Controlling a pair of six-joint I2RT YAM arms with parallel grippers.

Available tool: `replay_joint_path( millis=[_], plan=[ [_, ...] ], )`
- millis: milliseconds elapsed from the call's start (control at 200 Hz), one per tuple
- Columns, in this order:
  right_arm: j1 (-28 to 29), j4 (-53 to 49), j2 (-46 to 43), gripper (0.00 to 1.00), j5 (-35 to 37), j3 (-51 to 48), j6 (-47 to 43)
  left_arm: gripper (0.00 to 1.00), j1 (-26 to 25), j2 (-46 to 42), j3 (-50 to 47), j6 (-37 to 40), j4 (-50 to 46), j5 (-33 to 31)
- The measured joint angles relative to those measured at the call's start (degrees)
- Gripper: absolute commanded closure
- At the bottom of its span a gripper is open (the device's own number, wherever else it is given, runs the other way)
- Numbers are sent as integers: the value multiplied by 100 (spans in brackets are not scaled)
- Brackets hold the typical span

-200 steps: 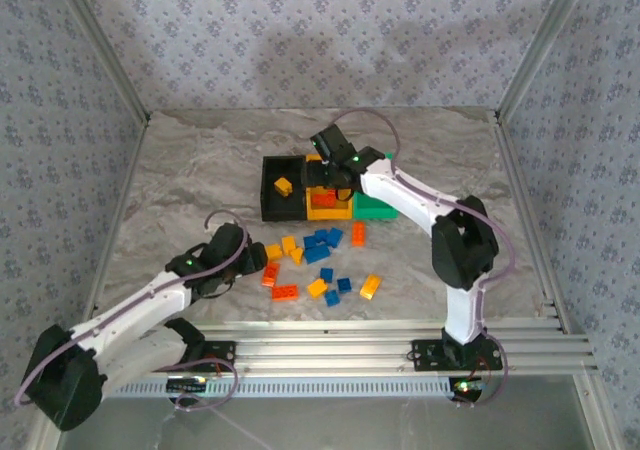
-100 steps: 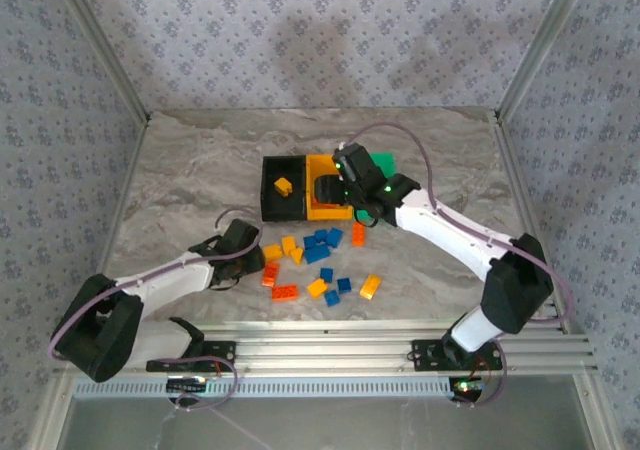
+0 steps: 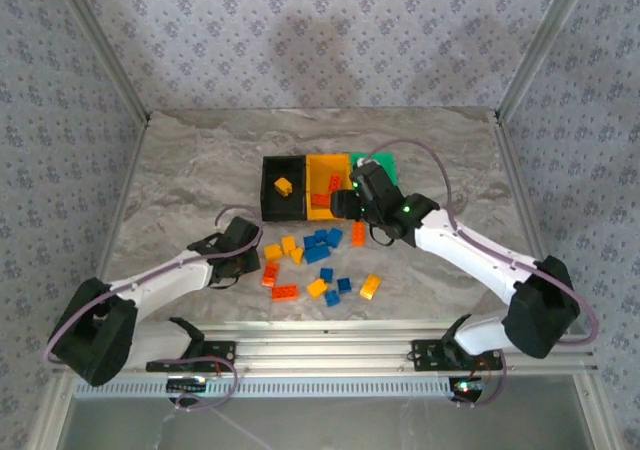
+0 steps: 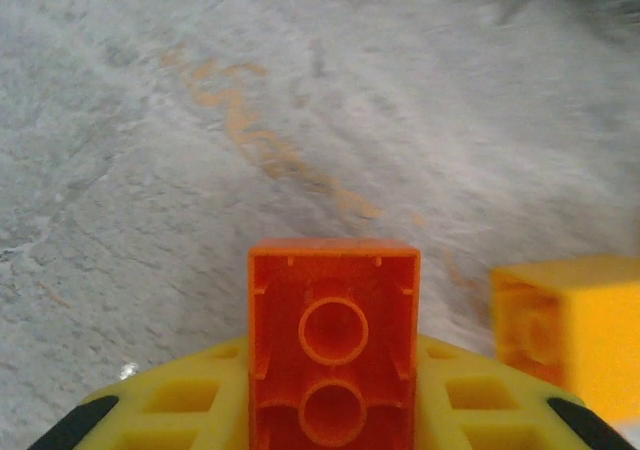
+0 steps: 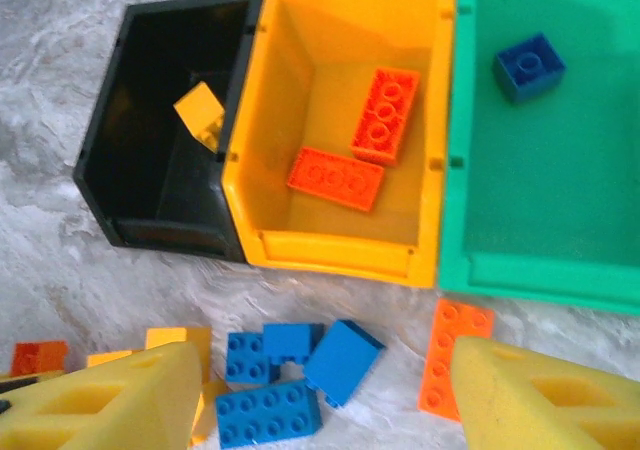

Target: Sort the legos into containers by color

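The right gripper [image 5: 320,398], pulled back from over the bins [image 5: 340,252], is hanging open and empty above loose legos [image 3: 322,242] on the counter [image 3: 200,170]. The left gripper [image 3: 258,262], open a second ago, is now clamping a red-orange brick [image 4: 333,350] at the pile's left edge.

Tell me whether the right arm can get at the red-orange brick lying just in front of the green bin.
Probably yes. The right pincer hovers open above the red-orange brick, which lies flat, uncovered, apart from the blue bricks. The green bin stands close behind.
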Motion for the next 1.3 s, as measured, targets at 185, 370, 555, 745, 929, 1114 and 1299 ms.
replay_joint_path(
  millis=[185,370,555,745,929,1114,1299],
  plan=[
    [-136,85,-575,32,50,-811,236,79,-485,-31,1349,214,-212,0],
    [-188,107,-907,32,98,-1443,498,79,-564,1209,3012,562,-48,22],
    [-190,42,-1340,31,129,-1937,719,80,-601,3016,4706,953,-44,85],
    [-223,-59,-1840,31,166,-2262,892,78,-645,4247,5866,1185,-291,109],
    [-225,-249,-2199,29,173,-2450,997,51,-704,4909,6502,1294,-529,107],
    [-208,-356,-2413,28,168,-2647,1152,28,-798,4951,6579,1270,-579,107],
    [42,-520,-2374,27,144,-2804,1412,14,-999,4520,6365,1287,-511,168]
  ],
)
